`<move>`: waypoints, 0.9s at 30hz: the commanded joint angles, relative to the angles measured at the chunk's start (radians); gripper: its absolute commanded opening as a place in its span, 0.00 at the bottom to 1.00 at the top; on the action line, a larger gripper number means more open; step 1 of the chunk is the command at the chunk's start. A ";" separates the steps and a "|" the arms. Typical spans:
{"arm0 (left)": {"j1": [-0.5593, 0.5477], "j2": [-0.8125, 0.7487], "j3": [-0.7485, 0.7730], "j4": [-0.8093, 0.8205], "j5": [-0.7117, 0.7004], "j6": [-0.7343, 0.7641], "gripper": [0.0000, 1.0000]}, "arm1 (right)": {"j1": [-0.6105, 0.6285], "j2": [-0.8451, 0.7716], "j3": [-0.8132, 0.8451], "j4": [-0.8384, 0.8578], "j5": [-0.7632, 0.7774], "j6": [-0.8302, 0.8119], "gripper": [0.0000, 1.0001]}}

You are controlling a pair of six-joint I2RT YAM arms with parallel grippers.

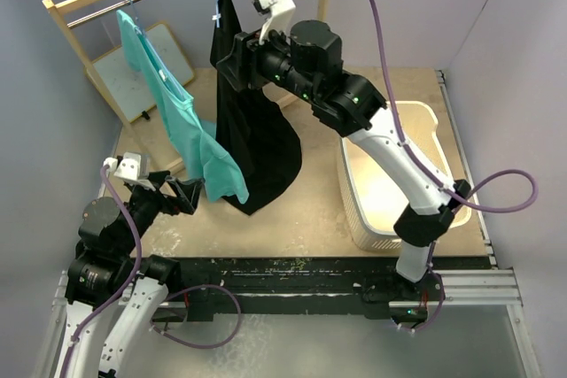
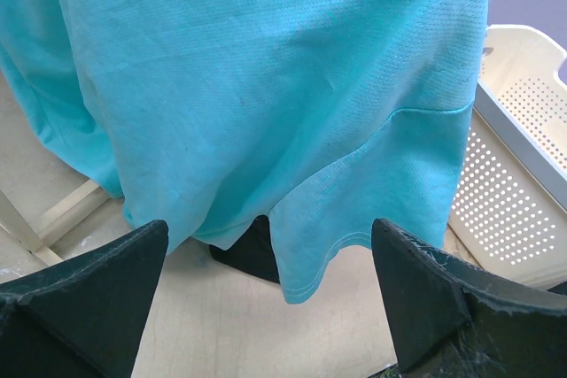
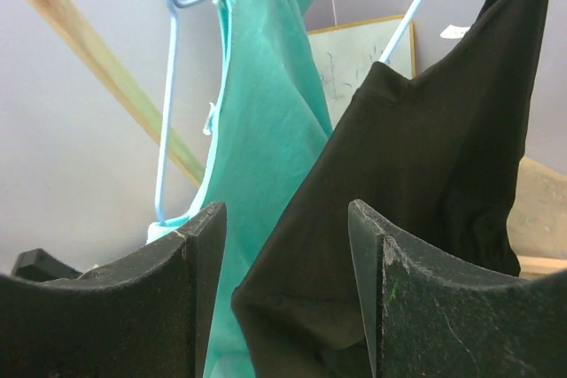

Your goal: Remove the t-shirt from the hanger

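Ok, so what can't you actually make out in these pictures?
- Right wrist view: whether the right hand has the black t-shirt between its open fingers or the loose fabric is just behind them.
- Left wrist view: the teal t-shirt, its upper part cut off by the top edge.
- Top view: part of the laundry basket floor, behind the right arm.
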 commanded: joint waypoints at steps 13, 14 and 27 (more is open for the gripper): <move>0.005 -0.014 0.019 0.046 0.006 0.015 0.99 | 0.002 0.154 0.163 -0.069 0.180 0.000 0.47; 0.005 -0.014 0.019 0.045 0.006 0.015 0.99 | 0.002 0.157 0.166 -0.082 0.209 0.000 0.45; 0.005 -0.011 0.018 0.046 0.009 0.015 0.99 | -0.010 0.093 0.092 -0.141 0.411 -0.033 0.24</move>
